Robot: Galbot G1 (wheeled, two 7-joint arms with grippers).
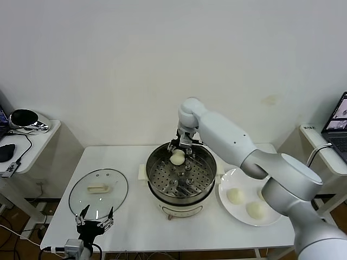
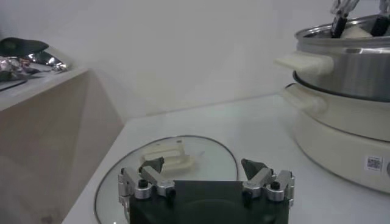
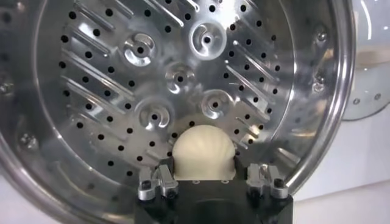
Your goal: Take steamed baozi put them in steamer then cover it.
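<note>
The steamer [image 1: 154,174] stands mid-table, a shiny pot with a perforated tray [image 3: 109,103] on a cream base. My right gripper [image 1: 182,147] reaches into its far side, shut on one cream-white baozi [image 1: 177,157] that hangs just over the tray; the baozi [image 3: 203,153] fills the space between the fingers [image 3: 159,181]. Three more baozi [image 1: 235,195] [image 1: 255,210] lie on a white plate [image 1: 230,176] to the steamer's right. The glass cover [image 1: 98,192] lies flat on the table to the left. My left gripper [image 1: 94,223] hovers open at its near edge, empty.
A side table [image 1: 32,142] with a black helmet-like object and a mouse stands at the left. A laptop [image 1: 339,122] sits on a stand at the right. The steamer's side handle [image 2: 298,61] juts toward the cover [image 2: 167,159].
</note>
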